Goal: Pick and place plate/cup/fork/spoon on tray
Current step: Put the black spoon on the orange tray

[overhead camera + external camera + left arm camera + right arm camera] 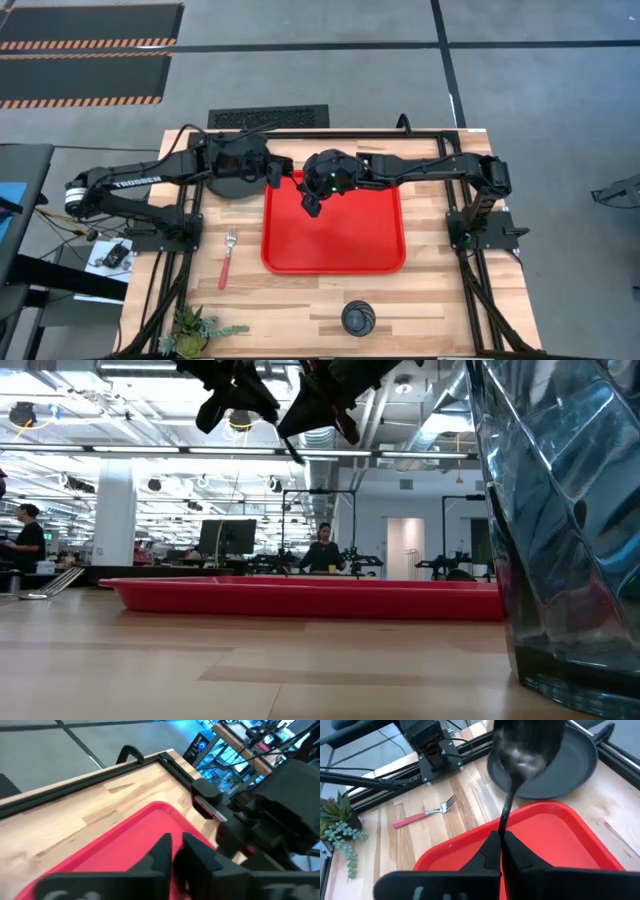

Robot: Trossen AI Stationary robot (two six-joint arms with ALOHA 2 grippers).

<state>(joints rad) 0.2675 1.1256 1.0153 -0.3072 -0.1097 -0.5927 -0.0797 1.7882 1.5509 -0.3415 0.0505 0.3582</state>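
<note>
High view: the right gripper [311,203] hangs over the far left part of the red tray [375,250], clamped on the thin handle of the spoon [520,750] — in the right wrist view its fingers [487,855] are pinched together on the handle, with the dark oval bowl sticking out ahead of them, over the plate [570,765]. The plate lies on the wood just beyond that gripper, touching or nearly touching the tray's far left corner. The left gripper [272,172] sits right beside the right one, at the tray's far left corner and over the plate's edge; its fingers [160,852] are nearly shut, closing on the spoon too, the tray's red floor showing under them. The fork [227,256] lies on the table to the left of both grippers, beside the tray's left rim — well clear of it. The cup [357,317] stands nearer than the tray, by the table's front edge, well apart from both grippers. A small green plant [195,328] sits at the front left corner.
</note>
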